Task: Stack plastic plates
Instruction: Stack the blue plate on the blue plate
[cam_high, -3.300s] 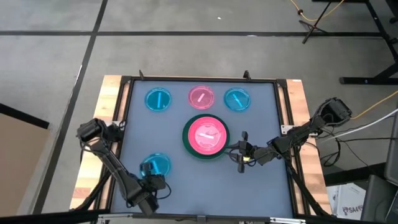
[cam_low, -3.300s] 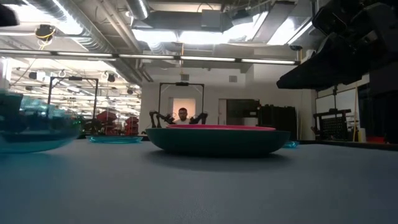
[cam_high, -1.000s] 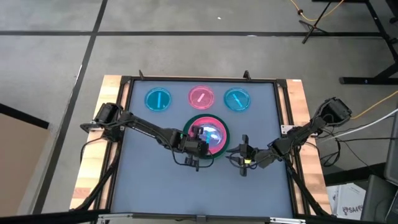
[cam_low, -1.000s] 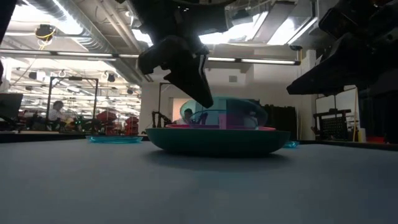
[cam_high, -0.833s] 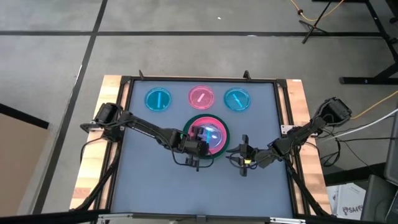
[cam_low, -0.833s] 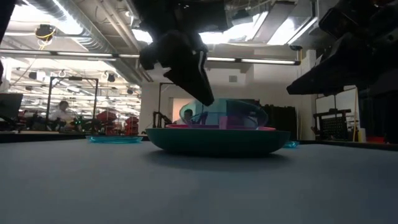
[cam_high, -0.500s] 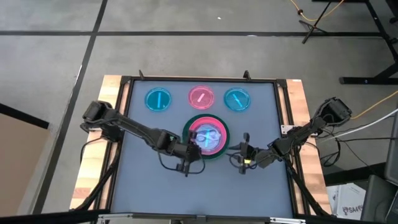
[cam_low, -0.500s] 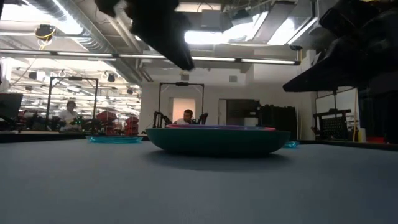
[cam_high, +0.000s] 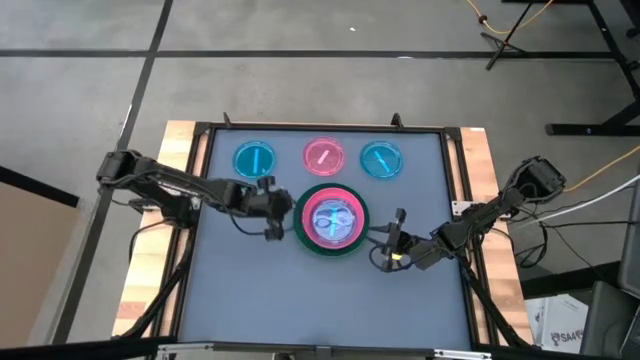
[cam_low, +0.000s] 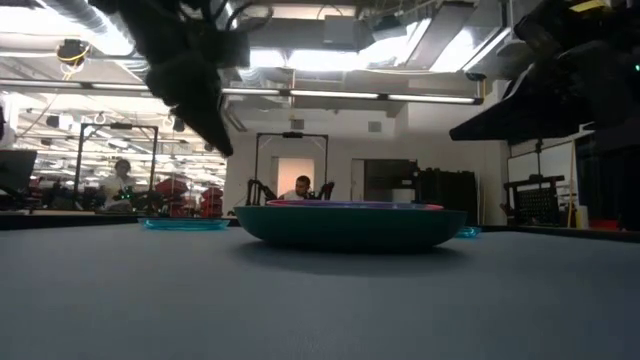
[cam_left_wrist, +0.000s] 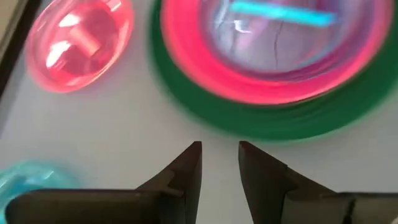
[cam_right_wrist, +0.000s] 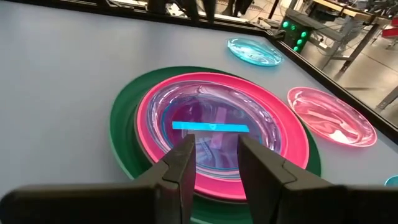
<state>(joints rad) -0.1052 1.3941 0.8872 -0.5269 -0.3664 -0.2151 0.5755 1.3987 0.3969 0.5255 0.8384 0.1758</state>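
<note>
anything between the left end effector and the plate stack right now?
Nothing. In the high view, only bare grey table separates the left end effector from the green plate under the stack. The left wrist view shows the same bare gap.

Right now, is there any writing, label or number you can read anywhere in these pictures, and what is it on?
"SA": partial black letters on a white box on the floor beside the table.
No readable text on the plates, the table or either arm.
</note>
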